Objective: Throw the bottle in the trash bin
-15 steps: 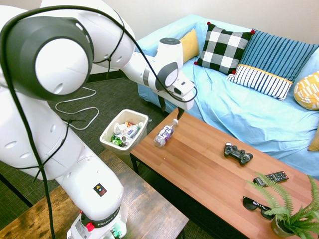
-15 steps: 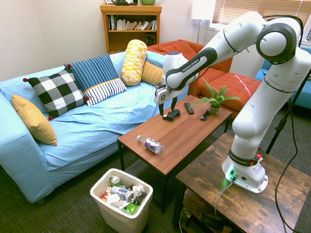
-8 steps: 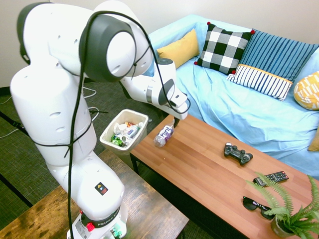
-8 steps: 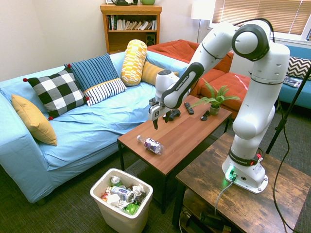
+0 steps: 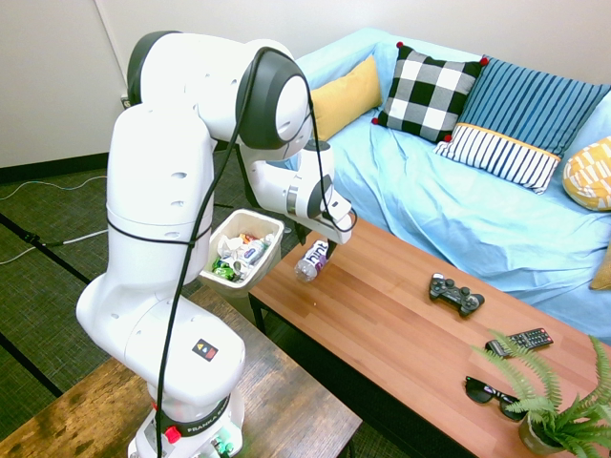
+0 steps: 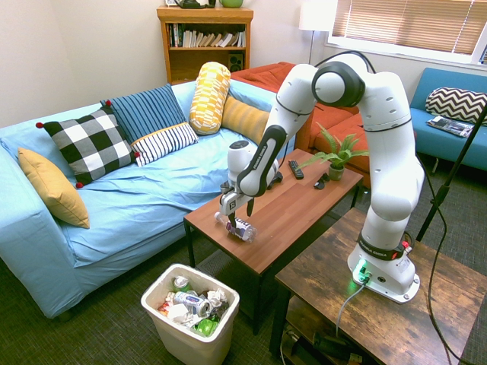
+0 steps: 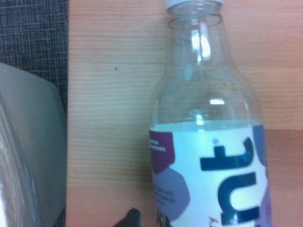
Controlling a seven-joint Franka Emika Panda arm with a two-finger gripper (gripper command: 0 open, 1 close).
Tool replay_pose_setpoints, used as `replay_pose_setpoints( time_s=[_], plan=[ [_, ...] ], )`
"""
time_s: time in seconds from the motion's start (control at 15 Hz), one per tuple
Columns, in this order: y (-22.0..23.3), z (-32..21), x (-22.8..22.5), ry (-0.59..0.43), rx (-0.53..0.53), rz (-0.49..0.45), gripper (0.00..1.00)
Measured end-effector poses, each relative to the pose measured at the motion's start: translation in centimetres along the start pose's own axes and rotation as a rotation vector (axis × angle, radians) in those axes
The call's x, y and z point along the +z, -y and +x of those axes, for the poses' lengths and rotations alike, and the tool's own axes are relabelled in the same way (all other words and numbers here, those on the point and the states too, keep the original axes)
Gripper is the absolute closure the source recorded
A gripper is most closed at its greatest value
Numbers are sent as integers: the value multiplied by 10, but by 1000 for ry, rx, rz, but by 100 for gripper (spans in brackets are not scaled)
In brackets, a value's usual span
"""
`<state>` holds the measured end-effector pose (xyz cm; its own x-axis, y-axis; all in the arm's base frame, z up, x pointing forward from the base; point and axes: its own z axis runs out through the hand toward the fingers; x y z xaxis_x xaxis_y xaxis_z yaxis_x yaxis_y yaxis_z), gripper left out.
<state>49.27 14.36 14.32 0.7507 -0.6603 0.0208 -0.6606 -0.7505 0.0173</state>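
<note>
Second exterior view, near to far. Bin (image 6: pixel 194 346) at the near left on the floor, trash inside. Bottle (image 6: pixel 243 231) on its side at the near end of the surface (image 6: pixel 285 220), cap to the left. End effector (image 6: pixel 241 215) over it, fingers apart; contact perhaps, hard to tell. Remote (image 6: pixel 296 169) and plant (image 6: pixel 337 158) farther off.

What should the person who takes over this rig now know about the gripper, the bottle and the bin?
Gripper: open, holding nothing, low over the bottle.
Small clear plastic bottle with white cap and purple-and-white label: lying on its side on the brown wooden table, near the bin end.
Cream-white rectangular plastic bin: on the floor beside that table, with trash inside.
Done: gripper brought to the bottle.
Left: grasp, lift, drop into bin.
</note>
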Motion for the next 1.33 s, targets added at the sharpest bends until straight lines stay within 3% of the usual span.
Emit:
replay_pose_setpoints(
  time_s=[0.27,0.33,1.07,1.33],
  plan=[
    [8,8,35,42,17,-31,0],
    [9,8,39,52,18,-36,100],
    [3,12,52,98,44,-35,100],
    [5,17,38,70,47,-40,100]
  ],
)
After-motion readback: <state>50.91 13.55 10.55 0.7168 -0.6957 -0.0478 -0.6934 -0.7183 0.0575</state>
